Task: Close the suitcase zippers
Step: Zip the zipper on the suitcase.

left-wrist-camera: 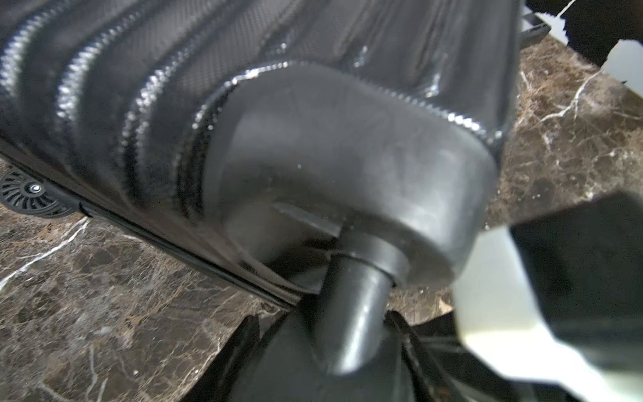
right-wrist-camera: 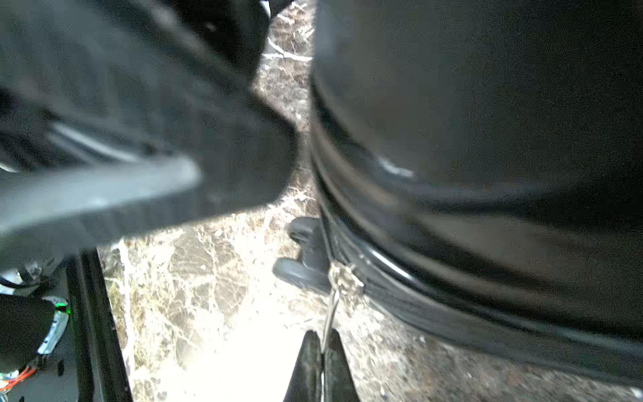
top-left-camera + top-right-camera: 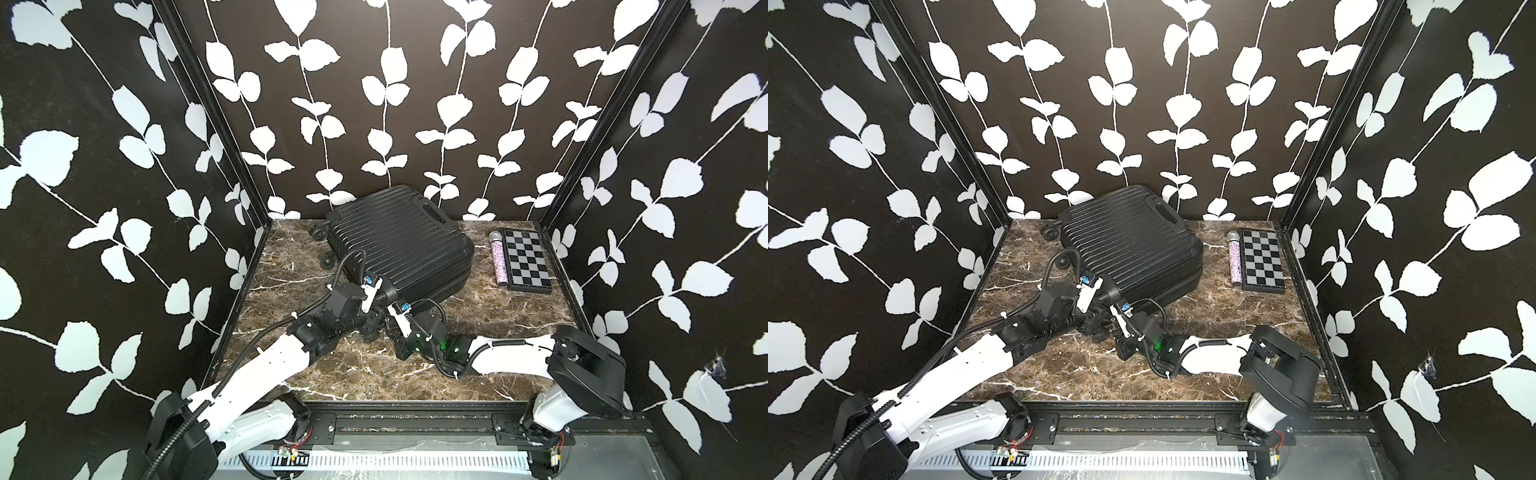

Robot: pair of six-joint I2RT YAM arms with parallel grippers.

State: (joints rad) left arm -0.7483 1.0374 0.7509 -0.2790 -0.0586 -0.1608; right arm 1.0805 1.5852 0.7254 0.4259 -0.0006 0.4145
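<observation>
Two arms [image 3: 270, 365] [image 3: 511, 357] low; right gripper [image 2: 323, 339] pinches zipper pull [image 2: 342, 280].

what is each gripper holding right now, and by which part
right gripper: the zipper's silver pull tab. left gripper: the suitcase, by the black stem at its corner.

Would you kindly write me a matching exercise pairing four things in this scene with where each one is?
Things:
1. black ribbed hard-shell suitcase
2. flat black-and-white checkered box
3. glittery pink microphone
4. silver metal zipper pull

Places:
A. pinched in the shut right gripper
B. at the marble table's far right edge
C. lying flat mid-table, far side
D. between suitcase and box

Pairs: 1-C, 2-B, 3-D, 4-A
</observation>
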